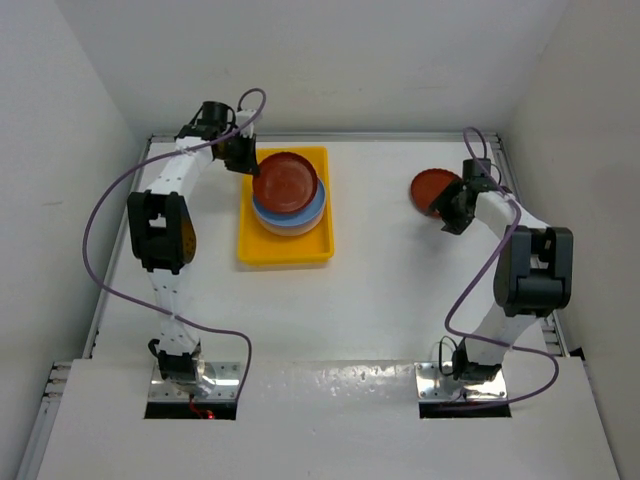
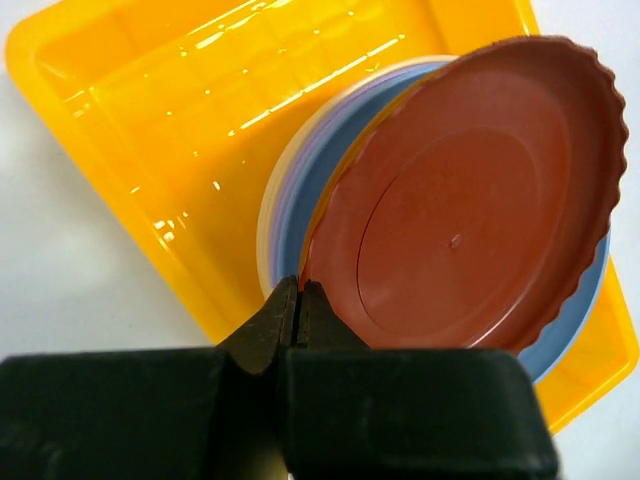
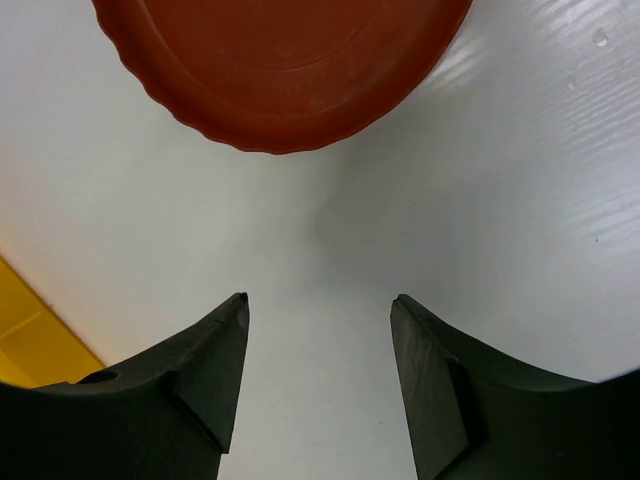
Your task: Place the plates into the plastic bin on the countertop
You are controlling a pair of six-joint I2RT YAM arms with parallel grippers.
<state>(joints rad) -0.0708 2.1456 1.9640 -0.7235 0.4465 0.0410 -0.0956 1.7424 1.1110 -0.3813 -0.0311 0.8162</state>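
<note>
Here, one dark red plate (image 1: 286, 182) tilts over the stack of plates (image 1: 298, 222) inside the yellow plastic bin (image 1: 285, 255), which sits at ten o'clock on the tabletop (image 1: 380, 290). The left end effector (image 2: 298, 298) is clamped on its ten o'clock rim. At two o'clock, the other dark red plate (image 1: 430, 188) lies flat on the tabletop. The right end effector (image 3: 318, 315) is just beside it, fingers apart, holding nothing.

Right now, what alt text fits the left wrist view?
The left claw, shut, pinches the rim of a dark red plate held tilted above the stacked plates in the yellow bin on the white countertop.
</note>
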